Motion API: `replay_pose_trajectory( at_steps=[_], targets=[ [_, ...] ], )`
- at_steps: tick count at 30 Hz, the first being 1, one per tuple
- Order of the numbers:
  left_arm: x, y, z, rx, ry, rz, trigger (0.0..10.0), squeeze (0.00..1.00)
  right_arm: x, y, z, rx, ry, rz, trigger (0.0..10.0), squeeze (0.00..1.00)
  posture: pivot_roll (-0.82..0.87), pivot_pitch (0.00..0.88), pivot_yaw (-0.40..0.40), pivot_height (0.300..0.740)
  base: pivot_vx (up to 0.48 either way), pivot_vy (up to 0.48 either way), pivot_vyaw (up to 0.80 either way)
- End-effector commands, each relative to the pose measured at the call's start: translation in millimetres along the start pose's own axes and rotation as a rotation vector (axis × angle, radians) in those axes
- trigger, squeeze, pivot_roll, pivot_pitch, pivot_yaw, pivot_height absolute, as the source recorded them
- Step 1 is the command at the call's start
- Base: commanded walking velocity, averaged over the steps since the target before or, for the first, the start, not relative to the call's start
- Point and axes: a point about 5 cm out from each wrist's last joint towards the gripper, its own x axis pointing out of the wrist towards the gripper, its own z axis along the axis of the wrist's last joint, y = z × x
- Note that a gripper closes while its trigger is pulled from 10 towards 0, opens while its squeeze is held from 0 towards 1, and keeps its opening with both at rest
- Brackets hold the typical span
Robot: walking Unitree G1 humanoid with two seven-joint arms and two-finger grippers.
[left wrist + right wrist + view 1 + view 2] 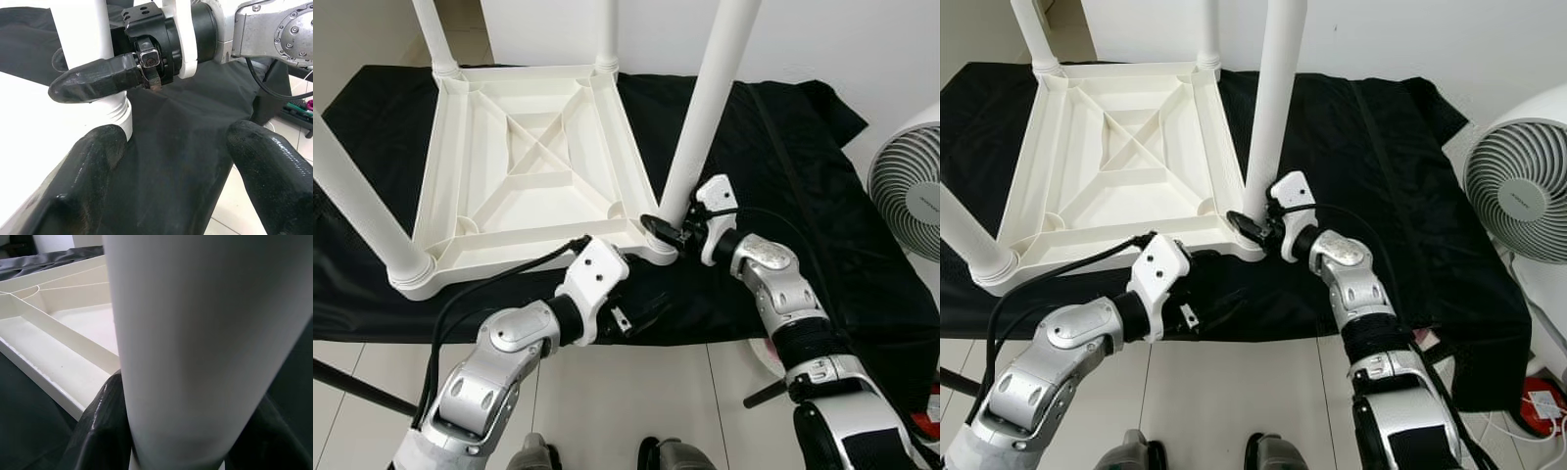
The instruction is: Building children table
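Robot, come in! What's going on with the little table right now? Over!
Right end effector shut on table leg at near corner of upturned table. Left end effector open beside it, over black cloth. Fan off right, not blocking.

A table on a pale tiled floor (607, 392) carries a spread black cloth (803, 196); a white fan (1518, 186) stands at three o'clock.

Both silver arms reach forward, elbows bent. The right claw (658, 230) is clamped shut; the left claw (631, 315) hovers spread wide, its black fingers (274, 171) apart.
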Motion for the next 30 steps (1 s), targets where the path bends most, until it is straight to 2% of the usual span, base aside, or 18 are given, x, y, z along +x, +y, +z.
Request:
replay_pose_trajectory(
  at_steps=[1,6,7,9,11,14,16,17,18,21,23,24,25,26,30],
  targets=[
    [-0.8,-2.5,-1.7,-0.006,0.003,0.034,10.0,0.00,-2.1,-0.3,-9.3,0.028,0.038,0.003,10.0,0.00,-0.01,0.097,-0.026,0.740,0.000,0.000,0.00],
    [-0.9,-3.8,-2.5,-0.014,0.004,0.034,10.0,0.00,-3.2,-4.3,-12.5,0.051,0.056,-0.067,10.0,0.00,-0.01,0.101,-0.029,0.740,0.000,0.000,0.00],
    [-1.0,-4.6,-2.7,-0.016,0.003,0.035,10.0,0.00,-3.4,-6.3,-14.2,0.060,0.067,-0.127,10.0,0.00,-0.02,0.103,-0.034,0.740,0.000,0.000,0.00],
    [-1.0,-4.6,-2.7,-0.016,0.003,0.035,10.0,0.00,-3.4,-6.3,-14.2,0.060,0.067,-0.127,10.0,0.00,-0.02,0.103,-0.034,0.740,0.000,0.000,0.00],
    [-0.9,-5.5,-3.3,-0.019,0.003,0.037,10.0,0.00,-3.0,-5.8,-15.5,0.096,0.074,-0.249,10.0,0.00,-0.02,0.107,-0.035,0.740,0.000,0.000,0.00],
    [-0.7,-5.7,-3.7,-0.020,0.003,0.037,10.0,0.00,-2.8,-5.1,-15.5,0.106,0.072,-0.283,10.0,0.00,-0.02,0.107,-0.035,0.740,0.000,0.000,0.00],
    [0.5,-6.1,-3.4,-0.023,0.000,0.035,10.0,0.00,-4.0,1.0,-15.1,0.122,0.066,-0.456,10.0,0.00,-0.03,0.114,-0.034,0.740,0.000,0.000,0.00],
    [0.5,-6.1,-3.4,-0.023,0.000,0.035,10.0,0.00,-4.0,1.0,-15.1,0.122,0.066,-0.456,10.0,0.00,-0.03,0.114,-0.034,0.740,0.000,0.000,0.00],
    [1.1,-6.1,-3.3,-0.025,-0.002,0.034,10.0,0.00,-5.8,5.3,-15.3,0.113,0.070,-0.532,10.0,0.00,-0.04,0.114,-0.033,0.740,0.000,0.000,0.00],
    [1.4,-6.3,-3.2,-0.026,-0.004,0.031,10.0,0.00,-7.4,11.1,-15.1,0.124,0.060,-0.603,10.0,0.00,-0.04,0.115,-0.033,0.740,0.000,0.000,0.00],
    [2.4,-7.0,-3.6,-0.026,-0.005,0.024,10.0,0.00,-6.5,26.1,-13.8,0.145,0.044,-0.674,10.0,0.00,-0.05,0.116,-0.032,0.740,0.000,0.000,0.00],
    [2.9,-6.9,-3.4,-0.026,-0.006,0.022,10.0,0.00,-3.7,34.8,-12.0,0.152,0.032,-0.680,10.0,0.00,-0.05,0.116,-0.032,0.740,0.000,0.000,0.00],
    [2.9,-6.9,-3.4,-0.026,-0.006,0.022,10.0,0.00,-3.7,34.8,-12.0,0.152,0.032,-0.680,10.0,0.00,-0.05,0.116,-0.032,0.740,0.000,0.000,0.00],
    [3.2,-6.7,-3.2,-0.026,-0.006,0.022,10.0,0.00,-0.6,41.2,-10.3,0.156,0.020,-0.669,10.0,0.00,-0.05,0.116,-0.032,0.740,0.000,0.000,0.00],
    [3.8,-6.5,-2.8,-0.025,-0.006,0.022,10.0,0.00,2.9,46.2,-8.6,0.171,0.007,-0.652,10.0,0.00,-0.04,0.122,-0.030,0.740,0.000,0.000,0.00]
  ],
)
